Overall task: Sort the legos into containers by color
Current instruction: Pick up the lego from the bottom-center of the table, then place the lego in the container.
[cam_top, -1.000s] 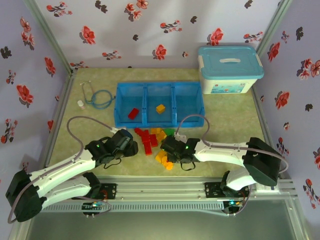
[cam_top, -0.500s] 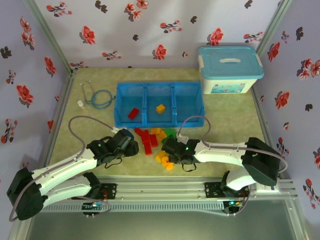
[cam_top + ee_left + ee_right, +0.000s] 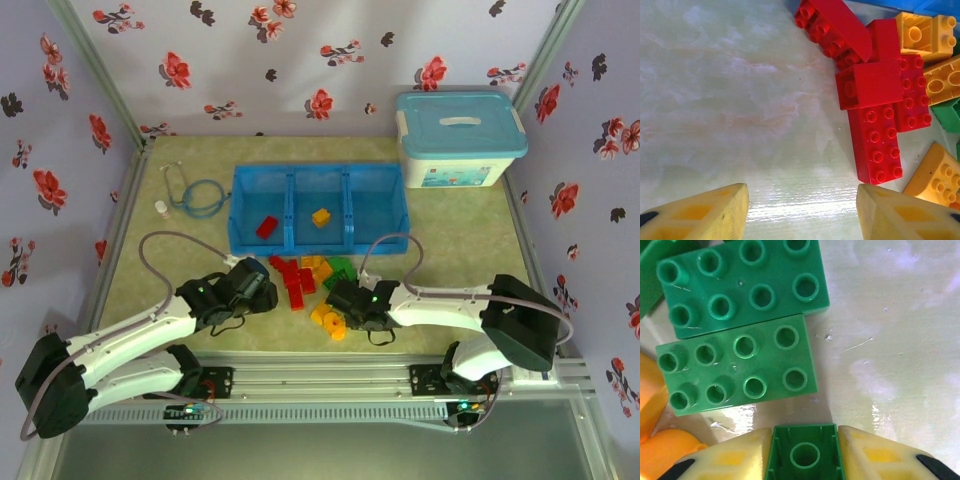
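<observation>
Hanging spread wide with the left gripper (image 3: pixel 802 202) over bare tabletop (image 3: pixel 730 100) just left of the red legos (image 3: pixel 875 130), and further right pinching a green lego (image 3: pixel 805 456) in the right gripper (image 3: pixel 805 447), amid the loose pile between the containers (image 3: pixel 320 246) and the tabletop's near edge.

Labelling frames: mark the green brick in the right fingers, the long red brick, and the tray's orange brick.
green brick (image 3: pixel 805 456), right wrist view, on its round central tube.
long red brick (image 3: pixel 875 147), left wrist view, middle of studded top.
orange brick (image 3: pixel 321 216), top view, its centre.
</observation>
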### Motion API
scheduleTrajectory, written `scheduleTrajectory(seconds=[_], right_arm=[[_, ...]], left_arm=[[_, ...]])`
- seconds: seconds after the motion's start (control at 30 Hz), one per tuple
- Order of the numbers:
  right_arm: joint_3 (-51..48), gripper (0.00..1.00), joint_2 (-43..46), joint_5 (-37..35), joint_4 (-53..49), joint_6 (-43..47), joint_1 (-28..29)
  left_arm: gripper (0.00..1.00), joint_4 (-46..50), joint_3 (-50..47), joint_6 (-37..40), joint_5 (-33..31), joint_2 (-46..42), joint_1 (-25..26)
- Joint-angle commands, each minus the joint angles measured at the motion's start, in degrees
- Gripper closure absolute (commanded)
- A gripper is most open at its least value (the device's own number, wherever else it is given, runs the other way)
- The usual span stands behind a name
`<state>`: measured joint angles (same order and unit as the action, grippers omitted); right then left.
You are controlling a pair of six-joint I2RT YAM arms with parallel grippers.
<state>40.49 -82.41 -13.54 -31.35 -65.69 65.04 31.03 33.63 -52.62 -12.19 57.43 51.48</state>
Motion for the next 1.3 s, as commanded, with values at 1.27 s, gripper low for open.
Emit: scheduleTrajectory(seconds=[1.27], right_arm=[[44.11, 0.71, -20.21, 7.23, -14.30, 34.92, -38.48]], left_arm=[[0.42, -0.81, 0.10, -2.12, -3.05, -1.27, 6.74]])
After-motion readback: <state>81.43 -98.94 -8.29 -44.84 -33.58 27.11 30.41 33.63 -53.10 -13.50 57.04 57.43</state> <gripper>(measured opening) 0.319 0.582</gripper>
